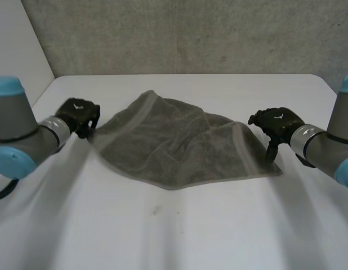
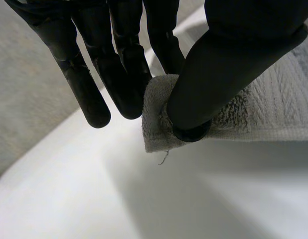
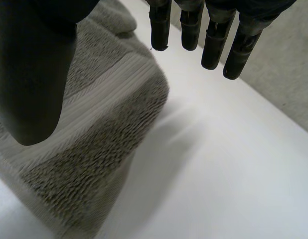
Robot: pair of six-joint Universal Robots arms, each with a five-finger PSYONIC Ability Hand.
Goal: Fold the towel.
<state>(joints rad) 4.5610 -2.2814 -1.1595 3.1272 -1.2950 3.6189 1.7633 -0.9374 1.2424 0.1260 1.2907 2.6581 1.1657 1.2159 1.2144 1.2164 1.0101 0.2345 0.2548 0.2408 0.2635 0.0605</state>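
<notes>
Towel (image 3: pixel 94 164): grey terry cloth, rough looped pile, a flatter ribbed woven band near the edge, matt. Table (image 1: pixel 163 236): white, smooth, faint sheen. My left hand (image 1: pixel 78 115) and right hand (image 1: pixel 278 122): black, smooth, plastic-looking, dull gloss on the fingers. Wall (image 1: pixel 191 34) behind: grey, grainy, rough, matt.

Grey terry towel (image 1: pixel 179 143), a paler ribbed band near each end, on the white table (image 1: pixel 163 236). My left hand (image 1: pixel 79 115) and right hand (image 1: pixel 277 122) are black; the far wall (image 1: pixel 191 34) is mottled grey.
</notes>
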